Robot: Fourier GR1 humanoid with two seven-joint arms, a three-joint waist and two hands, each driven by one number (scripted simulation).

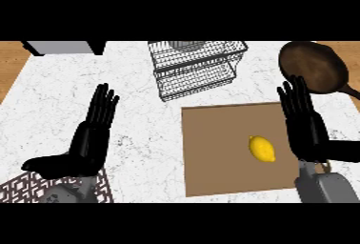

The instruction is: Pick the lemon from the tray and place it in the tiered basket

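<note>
A: Where does the lemon (262,148) lie?

B: On the brown tray (211,157), right of its middle, long axis running roughly twelve to six, tilted slightly toward eleven.

A: Which hand is nearer?

B: The right hand (304,125), just beside the lemon at its three o'clock, fingers straight and together, holding nothing. The left hand (94,131) is well apart at nine o'clock over the marble bench (141,143), fingers straight, thumb out.

A: And the target?

B: The wire tiered basket (197,69) stands at about eleven o'clock from the lemon, beyond the tray's far edge.
</note>
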